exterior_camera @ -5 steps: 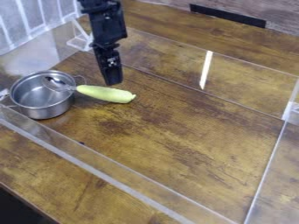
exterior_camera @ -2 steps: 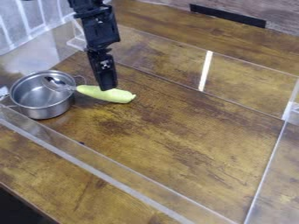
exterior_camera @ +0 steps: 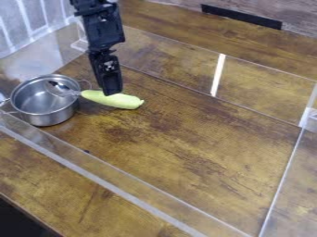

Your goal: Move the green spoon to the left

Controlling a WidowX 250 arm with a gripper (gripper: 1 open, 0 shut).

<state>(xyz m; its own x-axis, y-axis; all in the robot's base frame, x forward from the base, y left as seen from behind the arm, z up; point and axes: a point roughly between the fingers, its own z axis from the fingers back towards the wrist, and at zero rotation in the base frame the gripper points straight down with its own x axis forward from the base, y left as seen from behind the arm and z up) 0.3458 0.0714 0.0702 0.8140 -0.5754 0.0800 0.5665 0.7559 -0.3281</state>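
1. The green spoon (exterior_camera: 114, 99) is seen on the wooden surface (exterior_camera: 186, 139), its bowl end over the rim of the steel pot (exterior_camera: 44, 100).
2. The spoon's handle is partly overlapped in view by the tool (exterior_camera: 109, 85).
3. The tool's jaws are held apart.

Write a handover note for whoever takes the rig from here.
Gripper: the black gripper is low, over or just behind the spoon's handle; no grip on it can be made out.
Spoon: the small spoon with a thick yellow-green handle lies beside the round steel pot, its metal end at or over the pot's rim.
Done: gripper brought near the spoon.
Left: grasp the spoon, probably by the handle, and move it left.
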